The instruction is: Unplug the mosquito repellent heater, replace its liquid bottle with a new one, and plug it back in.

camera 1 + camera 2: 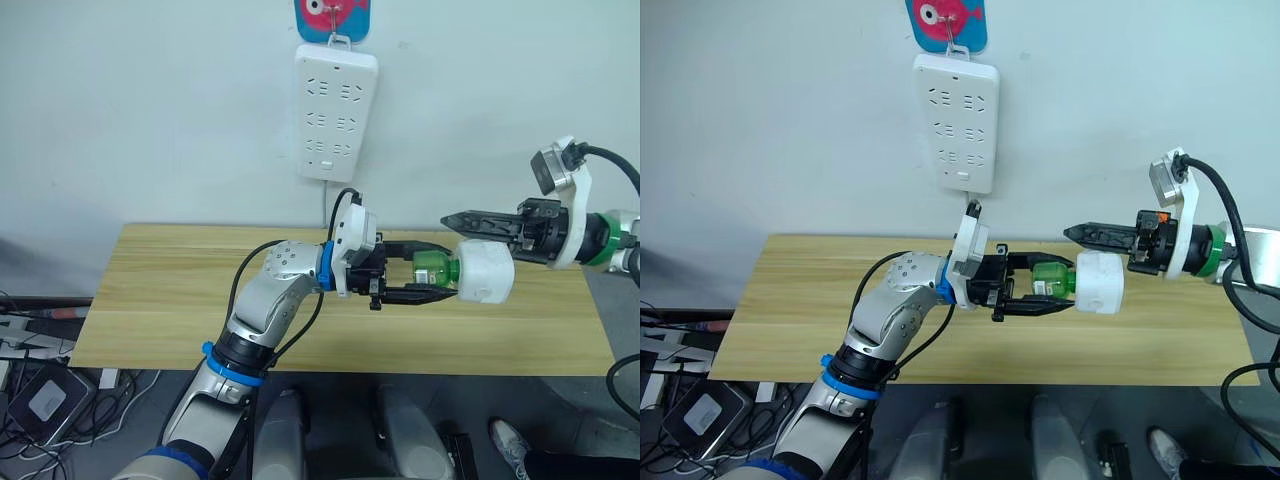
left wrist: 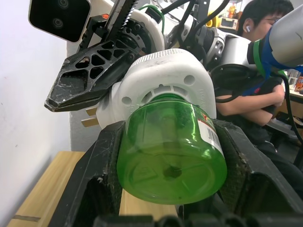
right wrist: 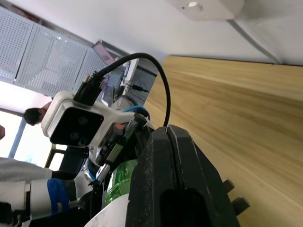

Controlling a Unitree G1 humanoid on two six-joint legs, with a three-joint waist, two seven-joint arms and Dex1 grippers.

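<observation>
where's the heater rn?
In the eye views the mosquito repellent heater is off the power strip, held in mid-air above the table's right half, its green bottle in the left gripper's jaws.

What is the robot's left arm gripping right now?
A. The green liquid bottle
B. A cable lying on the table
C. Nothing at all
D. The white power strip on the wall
A: the left gripper has its jaws closed around the green bottle, which is still seated in the white mosquito repellent heater that the right gripper holds above the table.
</observation>
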